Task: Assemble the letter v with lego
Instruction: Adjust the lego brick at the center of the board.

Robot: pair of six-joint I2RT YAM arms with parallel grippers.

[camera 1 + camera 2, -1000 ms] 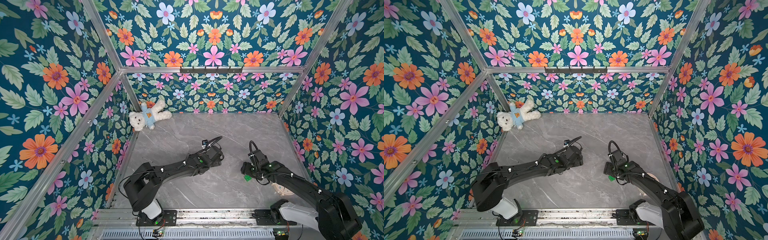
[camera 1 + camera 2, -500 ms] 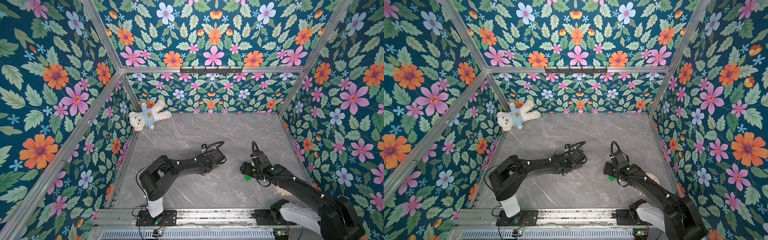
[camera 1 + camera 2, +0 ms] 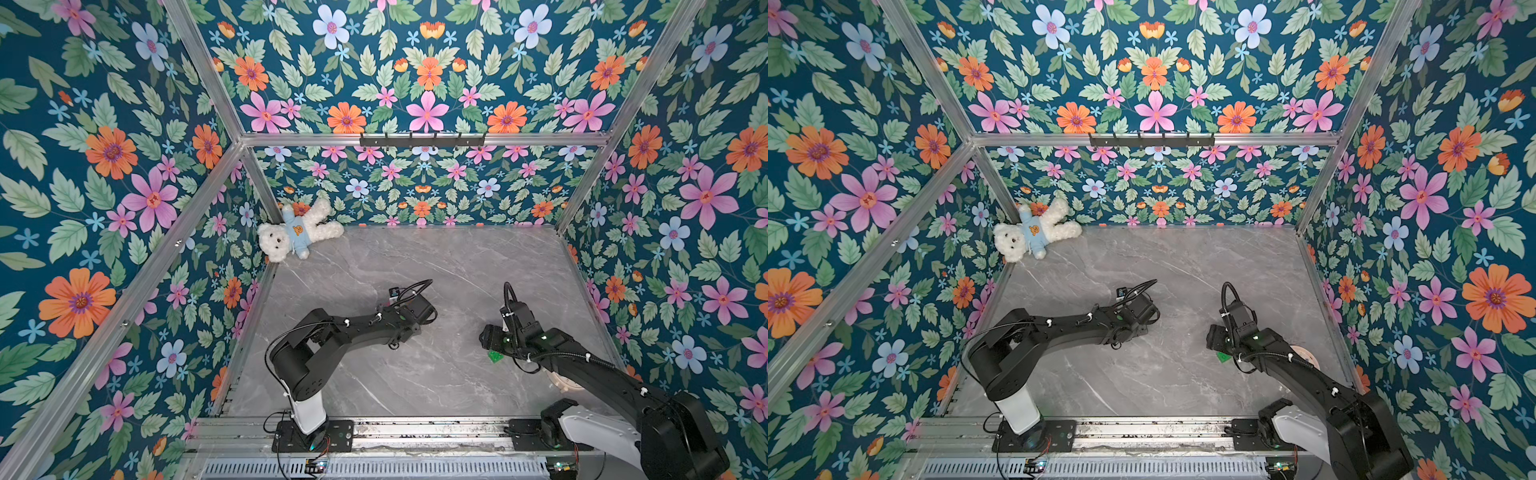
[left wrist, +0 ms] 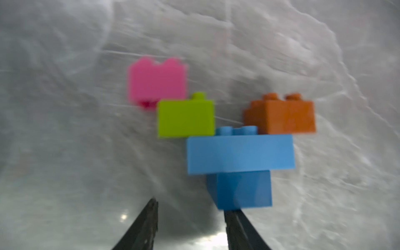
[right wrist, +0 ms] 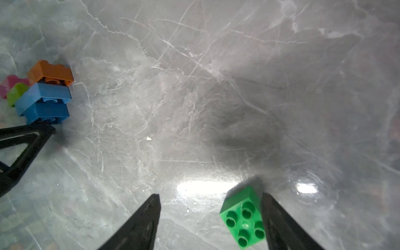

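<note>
The lego cluster lies on the grey table (image 3: pixel 415 374): pink brick (image 4: pixel 157 81), lime brick (image 4: pixel 186 118), orange brick (image 4: pixel 281 116), long light-blue brick (image 4: pixel 240 153) and dark blue brick (image 4: pixel 242 188) at its point. My left gripper (image 4: pixel 192 205) is open with an empty gap, and one fingertip touches the dark blue brick. The cluster also shows in the right wrist view, with the orange brick (image 5: pixel 50 72) uppermost. A loose green brick (image 5: pixel 243 216) (image 3: pixel 494 356) shows its studded top. It rests against one finger of my open right gripper (image 5: pixel 210 194), far from the other finger.
A white teddy bear (image 3: pixel 297 235) lies in the far left corner. A pale round object (image 3: pixel 1304 353) sits partly under the right arm near the right wall. Floral walls close in three sides, and a metal rail (image 3: pixel 415 428) runs along the front.
The left arm's elbow has folded in toward its base and its jaws have narrowed. The right arm and the green brick have barely moved.
</note>
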